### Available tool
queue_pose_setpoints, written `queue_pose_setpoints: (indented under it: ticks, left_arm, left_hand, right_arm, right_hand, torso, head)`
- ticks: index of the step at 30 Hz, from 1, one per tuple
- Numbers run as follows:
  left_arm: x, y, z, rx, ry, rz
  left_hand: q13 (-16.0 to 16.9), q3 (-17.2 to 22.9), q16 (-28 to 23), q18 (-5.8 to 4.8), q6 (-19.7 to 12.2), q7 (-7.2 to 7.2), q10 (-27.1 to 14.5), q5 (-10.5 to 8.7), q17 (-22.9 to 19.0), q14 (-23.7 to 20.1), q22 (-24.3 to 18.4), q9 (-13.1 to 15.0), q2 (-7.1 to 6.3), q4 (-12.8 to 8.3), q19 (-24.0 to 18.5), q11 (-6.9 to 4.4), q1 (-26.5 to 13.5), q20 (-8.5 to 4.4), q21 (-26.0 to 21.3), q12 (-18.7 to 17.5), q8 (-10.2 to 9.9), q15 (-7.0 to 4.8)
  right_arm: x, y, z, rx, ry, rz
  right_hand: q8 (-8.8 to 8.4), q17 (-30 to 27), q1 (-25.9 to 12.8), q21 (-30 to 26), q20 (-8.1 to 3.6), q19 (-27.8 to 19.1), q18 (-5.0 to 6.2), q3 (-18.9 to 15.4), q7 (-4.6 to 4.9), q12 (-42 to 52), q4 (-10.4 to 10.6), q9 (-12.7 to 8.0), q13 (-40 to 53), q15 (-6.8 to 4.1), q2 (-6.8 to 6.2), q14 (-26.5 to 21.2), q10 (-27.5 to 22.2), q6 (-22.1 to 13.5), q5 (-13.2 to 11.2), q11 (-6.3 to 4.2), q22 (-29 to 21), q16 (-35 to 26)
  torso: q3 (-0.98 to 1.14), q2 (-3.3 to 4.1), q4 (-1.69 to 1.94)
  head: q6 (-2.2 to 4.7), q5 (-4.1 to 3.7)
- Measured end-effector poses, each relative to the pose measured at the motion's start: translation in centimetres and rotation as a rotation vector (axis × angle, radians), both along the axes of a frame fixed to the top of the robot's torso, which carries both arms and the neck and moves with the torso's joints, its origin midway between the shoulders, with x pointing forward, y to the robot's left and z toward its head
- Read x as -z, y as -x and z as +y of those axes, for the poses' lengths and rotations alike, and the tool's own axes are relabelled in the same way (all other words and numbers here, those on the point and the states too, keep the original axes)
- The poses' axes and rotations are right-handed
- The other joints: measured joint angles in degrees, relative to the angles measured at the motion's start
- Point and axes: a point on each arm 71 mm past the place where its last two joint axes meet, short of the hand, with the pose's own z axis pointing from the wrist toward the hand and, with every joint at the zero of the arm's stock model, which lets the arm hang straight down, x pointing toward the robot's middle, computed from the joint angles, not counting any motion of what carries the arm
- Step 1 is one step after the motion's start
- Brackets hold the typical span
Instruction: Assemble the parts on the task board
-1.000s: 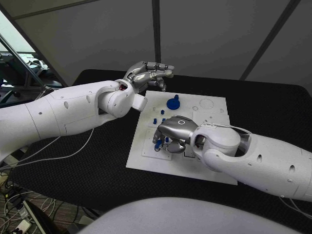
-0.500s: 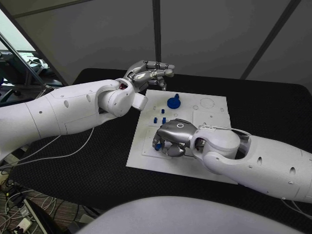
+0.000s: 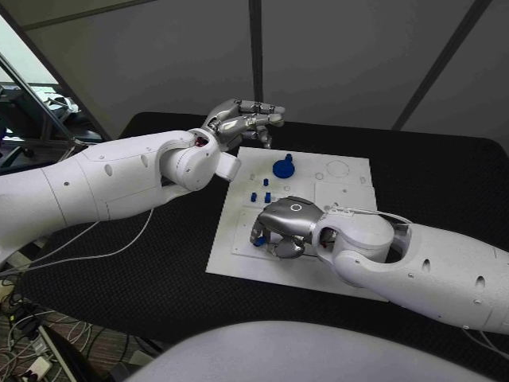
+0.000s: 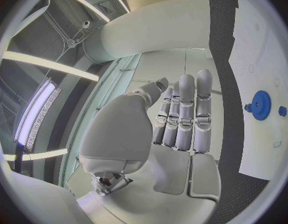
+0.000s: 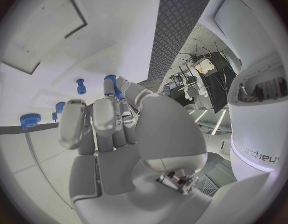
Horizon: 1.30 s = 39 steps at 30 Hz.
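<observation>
the right hand is low over the task board, at about 7 o'clock on it. its fingers curl around a small blue peg; it looks pinched between thumb and finger. i think the peg could slip or go in crooked if the hand pushes down before it lines up with its hole. the hand could also bump the little blue pegs standing near it, at about 10 o'clock. the left hand is up at 11 o'clock, off the board, fingers straight and close together, holding nothing. the board holds a blue gear near 12 o'clock.
</observation>
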Motion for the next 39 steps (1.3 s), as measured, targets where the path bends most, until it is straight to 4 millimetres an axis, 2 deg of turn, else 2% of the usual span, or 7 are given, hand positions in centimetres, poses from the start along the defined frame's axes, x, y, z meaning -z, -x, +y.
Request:
queue_pose_setpoints:
  ticks: [2,5,9,17,28,34,39]
  left_arm:
    - [0.0,0.0,0.0,0.0,0.0,0.0]
    - [0.0,0.0,0.0,0.0,0.0,0.0]
    - [0.0,0.0,0.1,0.0,0.0,0.001]
    - [0.0,0.0,0.0,0.003,0.0,0.002]
    - [0.0,0.0,0.0,0.007,0.0,0.005]
    - [0.0,0.0,0.0,0.009,0.0,0.007]
    - [0.1,0.0,0.2,0.009,-0.002,0.008]
  left_hand:
    - [0.0,0.0,0.0,0.0,0.0,0.0,0.0,0.0,0.0,0.0,0.0,0.0,0.0,0.0,0.0,0.0,0.0,0.0,0.0,0.0,0.0,0.0]
    - [0.0,0.0,0.0,0.0,0.0,0.0,0.0,0.0,-0.05,0.0,0.0,0.0,0.0,0.0,0.0,0.0,0.0,0.0,0.0,0.0,0.0,0.0]
    - [0.0,0.0,0.0,0.0,0.0,0.0,0.0,0.0,-0.05,0.0,0.0,0.0,0.0,0.0,0.0,0.0,0.0,0.0,0.0,0.0,0.0,0.0]
    - [0.0,0.0,0.0,0.0,0.0,0.0,0.0,0.0,-0.05,0.0,0.01,0.0,0.0,0.0,0.0,0.0,0.0,0.0,0.0,0.0,0.0,0.0]
    - [0.0,-0.17,0.0,0.0,0.0,0.0,-0.21,0.0,-0.1,0.0,-0.04,0.0,0.0,0.17,0.0,0.21,0.0,0.0,0.0,0.0,0.0,0.0]
    - [0.0,-0.17,0.0,0.0,0.0,0.0,-0.21,0.0,-0.1,0.0,-0.04,0.0,0.0,0.17,0.0,0.21,0.0,0.0,0.0,0.0,0.0,0.0]
    - [0.0,-0.17,0.0,0.0,0.0,0.0,-0.21,0.0,-0.09,0.0,-0.04,0.0,0.0,0.17,0.0,0.21,0.0,0.0,0.0,0.0,0.0,0.0]
  right_arm:
    - [0.0,0.0,0.1,0.001,0.001,-0.002]
    - [0.0,-0.1,0.3,0.003,0.002,-0.005]
    - [0.3,-0.2,0.2,0.013,0.012,-0.006]
    - [0.5,-0.3,0.4,0.025,0.022,-0.009]
    - [0.2,-0.3,0.0,0.042,-0.011,-0.03]
    - [-0.6,-0.2,-1.7,0.068,-0.089,-0.062]
    - [-1.6,0.1,-4.5,0.111,-0.15,-0.068]
  right_hand:
    - [0.02,0.0,-0.39,0.0,0.0,0.0,0.0,-0.09,0.07,-0.51,0.09,0.02,-0.01,0.0,-0.39,0.0,-0.44,-0.07,0.0,0.44,0.0,0.0]
    - [-1.34,0.0,-1.17,0.0,0.33,-0.1,0.0,-0.72,1.24,-1.39,0.73,-0.09,-0.19,0.18,-1.13,-0.11,-1.43,-1.5,0.03,1.07,0.06,0.0]
    - [-2.4,0.0,-2.21,0.0,0.72,-0.32,0.0,-1.14,1.13,-2.27,1.15,-1.2,-0.67,0.64,-1.7,-0.01,-3.55,-5.01,0.03,1.01,0.07,0.29]
    - [-2.4,-0.06,-2.87,0.0,0.72,-0.32,0.0,-1.59,-0.11,-2.28,1.6,-1.98,-0.61,0.64,-2.37,-0.01,-5.24,-12.69,0.03,1.08,0.03,0.67]
    - [-2.4,-0.78,-3.25,-0.26,1.06,-0.65,0.0,-2.58,-1.86,-2.27,2.06,-2.05,-0.5,0.64,-2.76,-0.01,-6.16,-17.54,0.03,1.18,-0.67,0.67]
    - [-2.4,-1.16,-3.25,-0.57,1.13,-0.73,0.0,-2.7,-2.07,-2.27,2.06,-2.05,-0.42,0.64,-2.76,-0.01,-6.36,-18.27,0.03,1.38,-1.12,0.67]
    - [-1.28,-1.47,-3.05,-0.57,1.13,-0.73,0.0,-3.09,0.13,-1.24,2.46,-1.28,0.21,0.64,-2.97,-0.01,-4.95,-14.21,0.03,0.66,-1.12,0.46]
  torso:
    - [-0.01,0.01,0.0]
    - [-0.01,0.05,0.0]
    - [-0.03,0.05,0.0]
    - [-0.04,0.05,0.0]
    - [0.0,0.02,0.01]
    - [0.03,-0.02,0.0]
    - [0.01,-0.1,-0.05]
  head:
    - [0.05,-0.03]
    - [0.07,-0.09]
    - [0.04,-0.1]
    - [-0.15,-0.02]
    - [-0.19,-0.01]
    - [-0.08,-0.38]
    - [0.47,-1.53]
